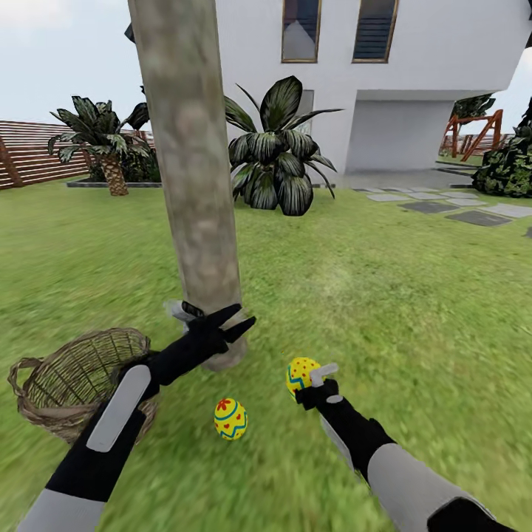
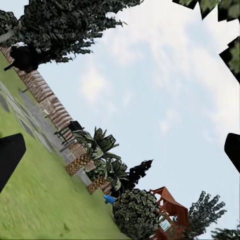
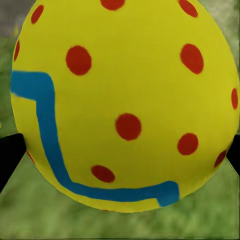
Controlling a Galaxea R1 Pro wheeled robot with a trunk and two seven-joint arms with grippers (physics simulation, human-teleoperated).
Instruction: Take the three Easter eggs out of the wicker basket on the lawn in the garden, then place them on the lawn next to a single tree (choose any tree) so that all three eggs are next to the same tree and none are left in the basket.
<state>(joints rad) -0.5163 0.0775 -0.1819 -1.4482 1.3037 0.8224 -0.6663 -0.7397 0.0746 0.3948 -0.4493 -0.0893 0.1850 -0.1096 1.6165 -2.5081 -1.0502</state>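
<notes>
The dotted Easter egg [image 1: 301, 374] sits clamped in your right gripper [image 1: 310, 380], yellow with red dots and a blue band, and its shell spreads between the two dark fingertips [image 3: 10, 155] in the right wrist view. It hangs just above the lawn [image 1: 414, 310], a little to the right of the tree [image 1: 193, 177] trunk's base. The second Easter egg [image 1: 230, 418] lies on the grass to the left of that gripper and nearer to you, with blue zigzags and a red flower mark, close to the foot of the trunk. Your left gripper [image 1: 235, 319] is just beyond this egg, right against the trunk near its base; its fingers are spread with nothing between them, and in the left wrist view they frame sky, fence and distant shrubs. The wicker basket [image 1: 77, 380] stands on the grass to the left of your left forearm, partly hidden by it; what you can see of its inside through the weave looks empty. Farther off beyond the tree are a broad-leaved plant [image 1: 277, 151], a short palm [image 1: 103, 144], the white house [image 1: 384, 66], grey stepping stones [image 1: 451, 207] and the brown slatted fence [image 1: 33, 151].
</notes>
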